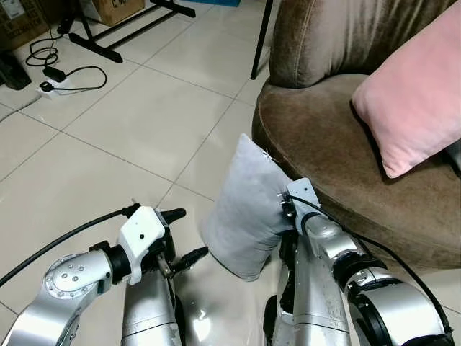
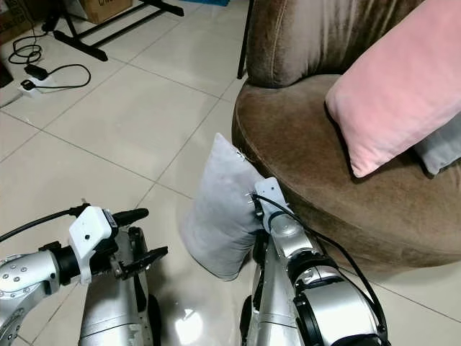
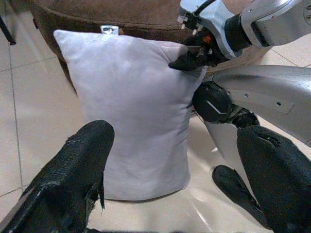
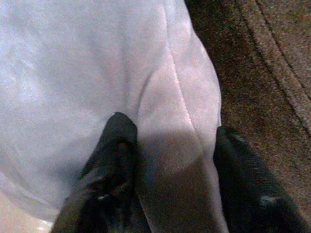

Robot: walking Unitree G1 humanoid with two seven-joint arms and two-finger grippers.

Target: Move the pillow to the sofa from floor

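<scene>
My right tool (image 4: 167, 160) pinches the soft grey pillow's (image 1: 245, 216) seamed edge against the brown velvety sofa (image 1: 324, 137); my left tool (image 1: 184, 234) hangs spread.

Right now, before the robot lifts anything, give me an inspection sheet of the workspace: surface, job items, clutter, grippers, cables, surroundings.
Surface: glossy tiled floor, pale, with reflections near the robot.
Job's things: grey pillow standing upright on the floor, leaning against the front edge of the brown sofa.
Clutter: pink pillow lying on the sofa seat; cardboard box at the far edge.
Grippers: right gripper pinching the grey pillow's side edge between its fingers; left gripper open, apart from the pillow, facing it.
Cables: black cord and power strip on the floor, far left.
Surroundings: black stand legs on the floor beyond the cord.
</scene>
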